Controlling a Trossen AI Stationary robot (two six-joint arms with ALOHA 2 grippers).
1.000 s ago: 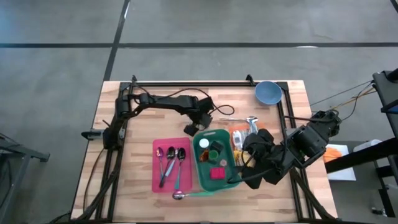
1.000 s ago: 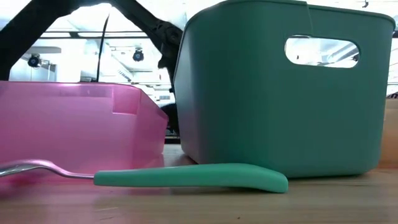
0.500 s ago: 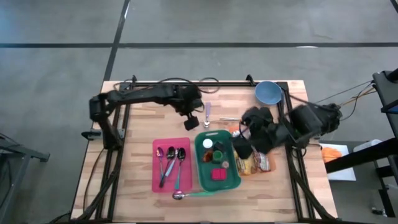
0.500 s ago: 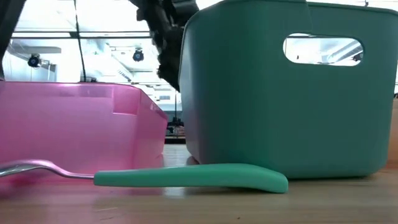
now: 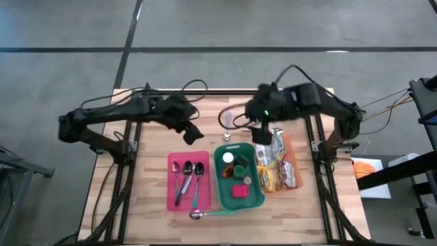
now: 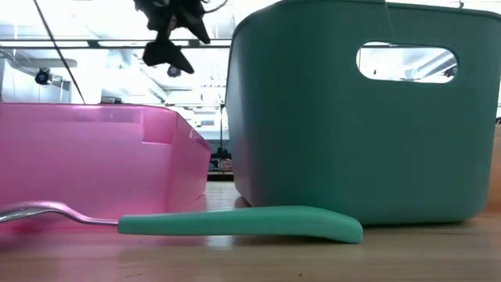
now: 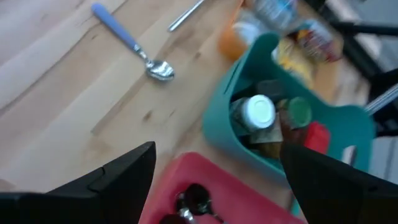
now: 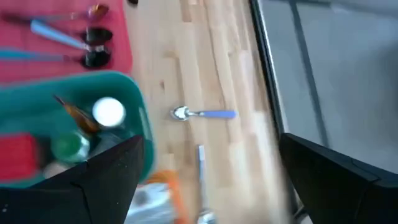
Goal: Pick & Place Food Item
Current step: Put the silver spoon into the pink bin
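The wooden table (image 5: 150,198) fills the middle of the high view. At its lower centre the green bin (image 5: 254,199) holds food items (image 5: 236,171); the pink tray (image 5: 174,198) lies to its left. Snack packets (image 5: 278,167) lie right of the bin. The right gripper (image 5: 262,134) hangs spread and empty just above the packets and the bin's upper right corner. The left gripper (image 5: 193,132), likewise spread and empty, sits upper left of the bin, above the tray. The packets' labels are unreadable.
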